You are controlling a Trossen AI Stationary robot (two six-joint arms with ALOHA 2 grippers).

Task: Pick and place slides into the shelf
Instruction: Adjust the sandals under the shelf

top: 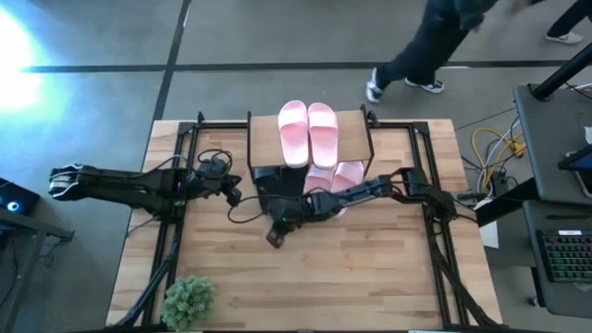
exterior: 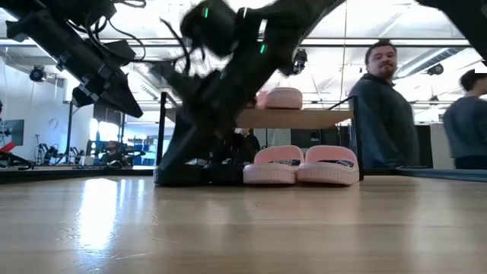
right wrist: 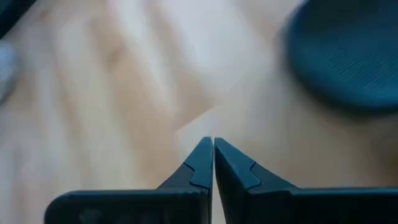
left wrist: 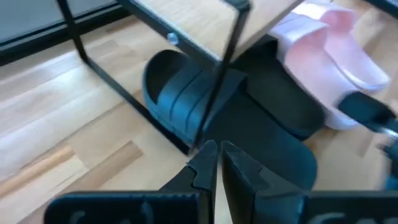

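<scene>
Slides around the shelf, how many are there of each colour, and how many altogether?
Pink slides: 4 (2 on top of the shelf, 2 beneath it)
Black slides: 2 (beneath the shelf)
Total: 6

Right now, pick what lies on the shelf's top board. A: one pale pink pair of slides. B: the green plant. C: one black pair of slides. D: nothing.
A: in the high view two pale pink slides lie side by side on the top board of the shelf; the black slides sit underneath it.
</scene>
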